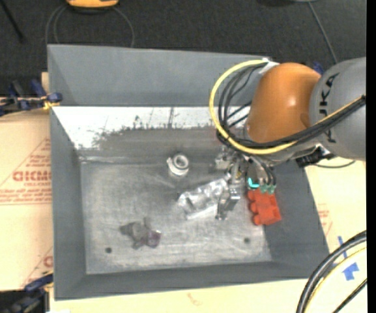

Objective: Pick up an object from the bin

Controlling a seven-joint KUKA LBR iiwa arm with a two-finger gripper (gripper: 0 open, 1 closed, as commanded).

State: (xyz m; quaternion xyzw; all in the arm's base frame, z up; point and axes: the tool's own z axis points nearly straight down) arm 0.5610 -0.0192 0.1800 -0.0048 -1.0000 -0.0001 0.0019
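Observation:
My gripper (229, 199) hangs low in the right half of the bin, under the arm's orange cover. It stands at the right end of a crumpled, shiny clear plastic wrapper (199, 200) that lies on the bin floor, and it seems to touch that end. A red blocky thing (265, 208) lies just to the right of the gripper, near the bin's right wall. A small white round cap (178, 164) sits to the upper left of the wrapper.
A small grey-purple lump (142, 234) lies on the floor at the lower left of the bin. The arm and its cables cover the bin's upper right corner. The bin walls slope inward on all sides.

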